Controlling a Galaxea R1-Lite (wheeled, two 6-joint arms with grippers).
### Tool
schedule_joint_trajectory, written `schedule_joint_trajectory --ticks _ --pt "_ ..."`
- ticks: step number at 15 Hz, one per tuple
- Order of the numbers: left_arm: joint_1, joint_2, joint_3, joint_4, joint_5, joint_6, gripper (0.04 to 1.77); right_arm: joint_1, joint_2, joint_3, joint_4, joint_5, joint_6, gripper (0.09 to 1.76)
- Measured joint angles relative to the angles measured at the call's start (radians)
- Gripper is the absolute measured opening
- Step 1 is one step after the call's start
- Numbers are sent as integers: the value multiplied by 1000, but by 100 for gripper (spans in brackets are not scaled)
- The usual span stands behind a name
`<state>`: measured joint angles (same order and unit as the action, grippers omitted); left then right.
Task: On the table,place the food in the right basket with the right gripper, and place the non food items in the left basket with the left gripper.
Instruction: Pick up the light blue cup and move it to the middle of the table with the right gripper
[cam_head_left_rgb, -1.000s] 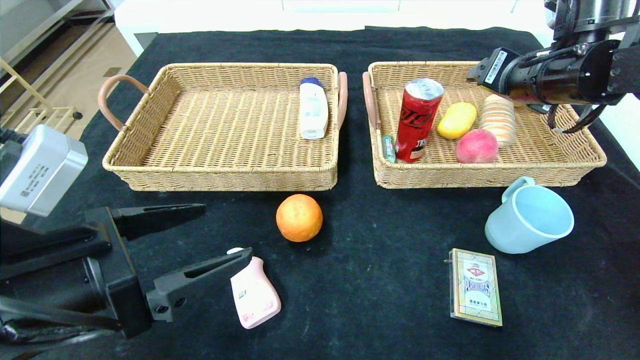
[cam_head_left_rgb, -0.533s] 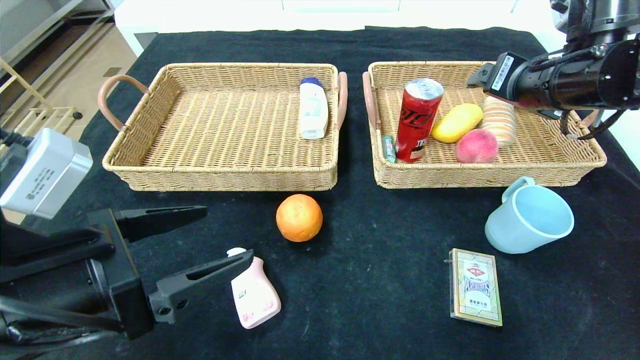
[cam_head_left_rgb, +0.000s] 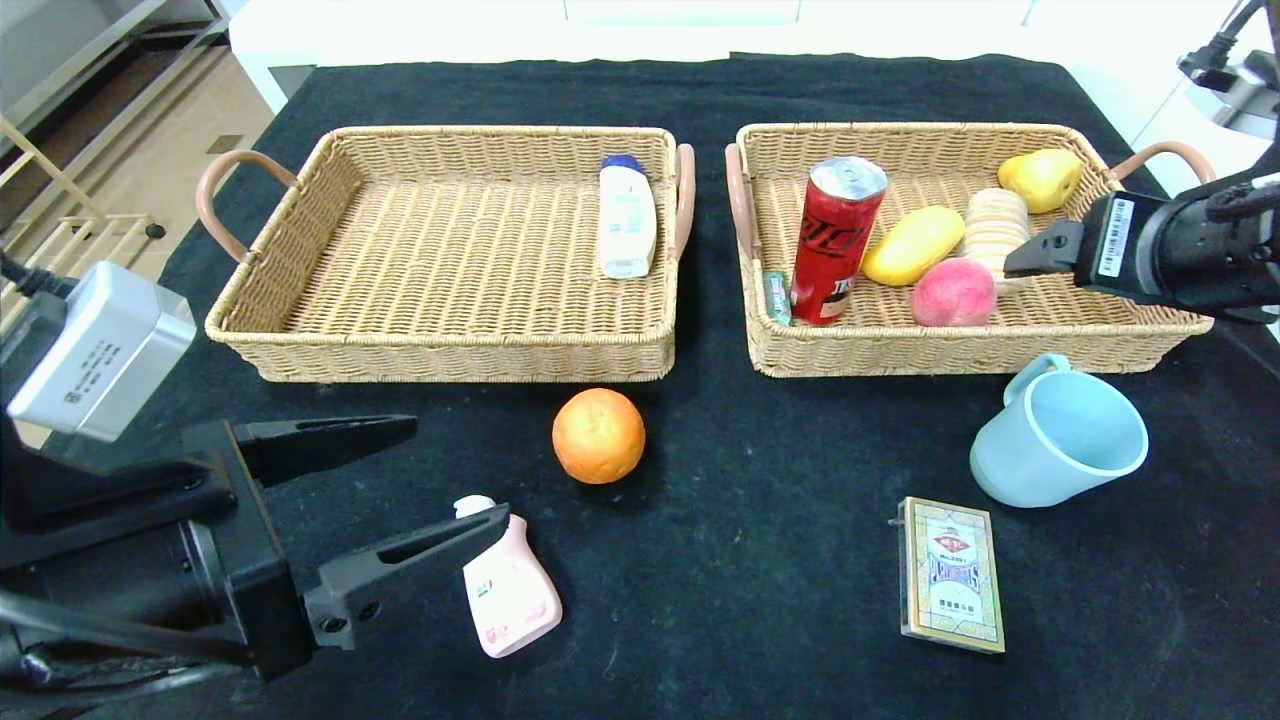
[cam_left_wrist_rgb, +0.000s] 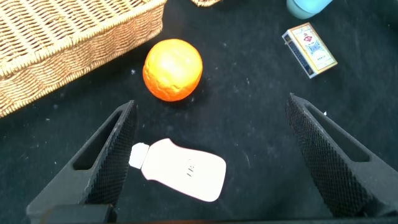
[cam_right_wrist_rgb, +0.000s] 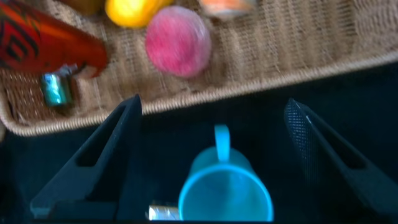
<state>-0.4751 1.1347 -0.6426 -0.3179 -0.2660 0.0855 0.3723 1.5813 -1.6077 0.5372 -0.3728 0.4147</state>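
An orange (cam_head_left_rgb: 598, 436) lies in front of the left basket (cam_head_left_rgb: 440, 346); it also shows in the left wrist view (cam_left_wrist_rgb: 173, 70). A pink bottle (cam_head_left_rgb: 508, 590) lies flat near the front. My left gripper (cam_head_left_rgb: 455, 476) is open and empty, with the bottle (cam_left_wrist_rgb: 180, 169) between its fingers and nearer the one by its cap. A blue cup (cam_head_left_rgb: 1060, 435) and a card box (cam_head_left_rgb: 951, 573) lie at the front right. My right gripper (cam_head_left_rgb: 1040, 256) is open and empty over the right basket's (cam_head_left_rgb: 960, 346) front right edge, with the cup (cam_right_wrist_rgb: 225, 190) below it.
The left basket holds a white bottle (cam_head_left_rgb: 626, 215). The right basket holds a red can (cam_head_left_rgb: 836, 240), a yellow fruit (cam_head_left_rgb: 913, 244), a peach (cam_head_left_rgb: 954, 292), a striped bun (cam_head_left_rgb: 993, 232), a pear (cam_head_left_rgb: 1042, 178) and a small green tube (cam_head_left_rgb: 776, 296).
My right arm has pulled back from over the right basket toward its front right edge. A pear now shows in the basket's far right corner. The left arm has barely moved.
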Motion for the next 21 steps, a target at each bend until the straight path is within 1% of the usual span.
schedule_joint_trajectory --ticks 2,4,7,9,11,13,15,18,21 --pt "-1 1 2 -2 0 0 172 18 -31 5 53 1 0 168" --pt "-1 3 3 -2 0 0 172 61 -57 5 129 0 1 169" --pt "-1 4 3 -2 1 0 172 175 -85 4 238 -20 31 169" --pt "-1 5 4 -1 1 1 172 252 -87 4 280 -72 64 170" --pt "-1 6 5 -1 0 3 172 294 -72 7 304 -88 101 170" --pt "-1 6 5 -2 0 3 172 303 -49 22 307 -89 127 170" --pt "-1 6 5 -2 1 3 172 294 -27 43 305 -90 136 170" --pt "0 5 5 -3 0 3 172 258 6 53 300 -93 138 170" --pt "-1 5 5 -3 0 3 172 229 30 56 259 -93 138 170"
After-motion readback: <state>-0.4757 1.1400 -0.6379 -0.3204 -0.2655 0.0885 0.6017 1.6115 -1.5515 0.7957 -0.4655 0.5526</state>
